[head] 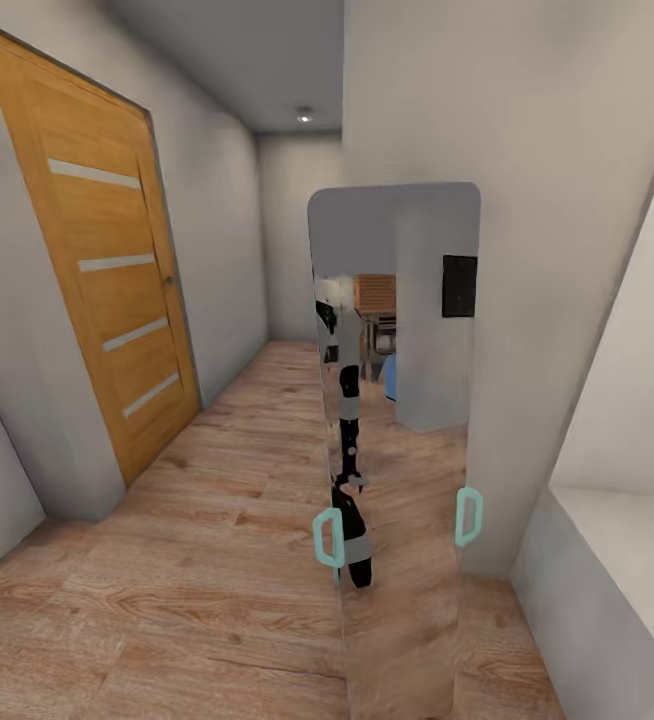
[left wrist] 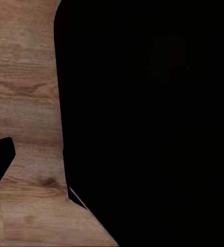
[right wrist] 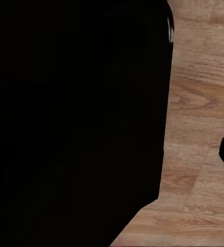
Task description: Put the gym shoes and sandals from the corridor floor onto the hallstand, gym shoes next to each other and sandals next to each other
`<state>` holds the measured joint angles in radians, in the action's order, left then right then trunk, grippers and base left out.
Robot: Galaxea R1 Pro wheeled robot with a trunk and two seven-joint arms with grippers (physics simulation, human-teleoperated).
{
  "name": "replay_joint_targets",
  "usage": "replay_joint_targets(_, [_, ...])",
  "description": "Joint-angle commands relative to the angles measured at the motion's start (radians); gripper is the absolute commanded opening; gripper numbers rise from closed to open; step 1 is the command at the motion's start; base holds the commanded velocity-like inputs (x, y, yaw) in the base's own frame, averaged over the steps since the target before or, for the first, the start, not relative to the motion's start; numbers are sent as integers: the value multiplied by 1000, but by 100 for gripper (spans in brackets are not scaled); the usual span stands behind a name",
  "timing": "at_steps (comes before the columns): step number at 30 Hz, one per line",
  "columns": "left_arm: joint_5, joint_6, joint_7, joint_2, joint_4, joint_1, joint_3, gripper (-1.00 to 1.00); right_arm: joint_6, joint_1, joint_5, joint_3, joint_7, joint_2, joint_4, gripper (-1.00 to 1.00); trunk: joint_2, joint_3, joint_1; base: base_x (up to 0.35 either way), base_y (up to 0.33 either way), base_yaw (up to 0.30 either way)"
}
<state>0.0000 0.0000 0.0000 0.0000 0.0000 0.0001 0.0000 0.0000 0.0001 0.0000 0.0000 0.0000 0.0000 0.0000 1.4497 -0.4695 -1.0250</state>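
Underfoot we see the corridor floor (head: 167,600) in wood plank, also in both wrist views beside black shapes, so we cannot tell either claw's opening. Ahead stands a tall mirror (head: 397,300); right, a pale grey ledge (head: 607,560); farther left, an orange door (head: 97,260). No writing is legible.

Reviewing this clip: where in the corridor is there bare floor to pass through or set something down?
Bare corridor floor runs between the wooden door and the tall mirror, back to the end wall. It tightens between the mirror and the light-grey unit at right.
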Motion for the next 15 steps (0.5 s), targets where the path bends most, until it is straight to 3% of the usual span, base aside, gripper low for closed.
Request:
replay_joint_targets(1, [2, -6, 2, 0, -6, -6, -3, 100, -2, 6, 1, 1, 4, 3, -6, 100, 0, 0, 0, 0, 0, 0])
replay_joint_targets(8, [1, -45, 2, -2, -45, -14, -2, 100, -2, 6, 1, 1, 4, 3, -45, 100, 0, 0, 0, 0, 0, 0])
replay_joint_targets(15, [2, -66, 2, -1, -84, -9, 0, 100, -1, 6, -1, 0, 5, 3, -7, 100, 0, 0, 0, 0, 0, 0])
